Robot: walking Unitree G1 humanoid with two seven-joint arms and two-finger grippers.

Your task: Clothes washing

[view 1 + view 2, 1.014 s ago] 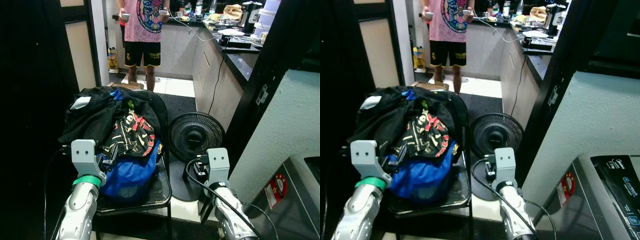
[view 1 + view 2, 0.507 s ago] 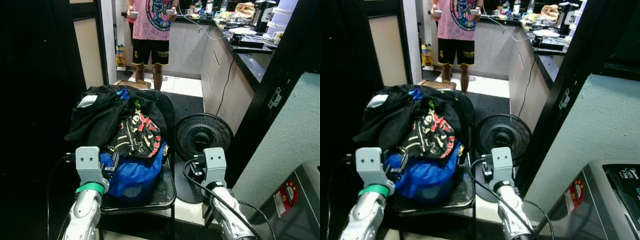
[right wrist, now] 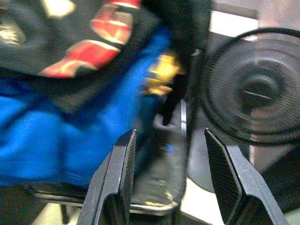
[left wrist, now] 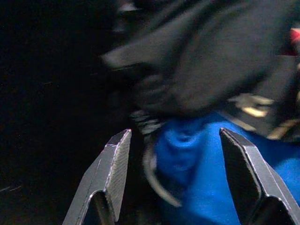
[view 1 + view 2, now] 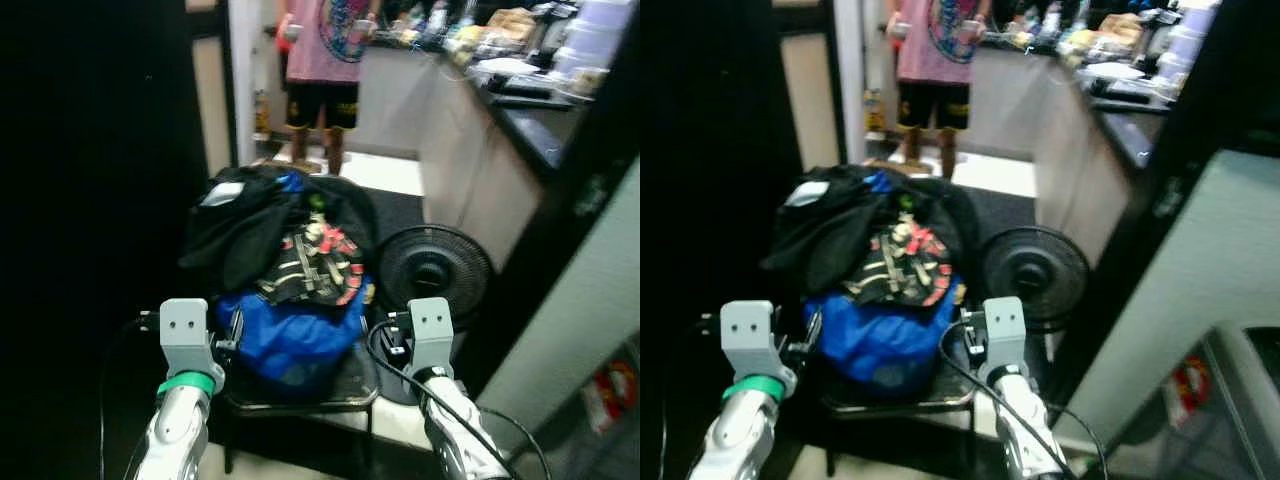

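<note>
A heap of clothes (image 5: pixel 290 270) lies on a black chair (image 5: pixel 352 384): black garments (image 5: pixel 245 225) on top, a black, red and cream patterned piece (image 5: pixel 318 262), and a blue garment (image 5: pixel 295 338) at the bottom. My left gripper (image 5: pixel 230 338) is open at the heap's left side. In the left wrist view its fingers (image 4: pixel 115 164) stand apart, with the blue garment (image 4: pixel 197 159) just ahead. My right gripper (image 5: pixel 393 338) is open at the chair's right edge. In its wrist view the blue garment (image 3: pixel 70 140) and chair seat (image 3: pixel 164 178) lie ahead.
A black floor fan (image 5: pixel 433 270) stands right of the chair. A person (image 5: pixel 325 60) stands at the back by a kitchen counter (image 5: pixel 520 90). A pale wall (image 5: pixel 590 300) and the washing machine (image 5: pixel 1250 390) are at the right. Dark space lies on the left.
The whole view has swung left and is blurred, so the chair and fan sit further right in the picture. Both grippers stay open at the chair's sides.
</note>
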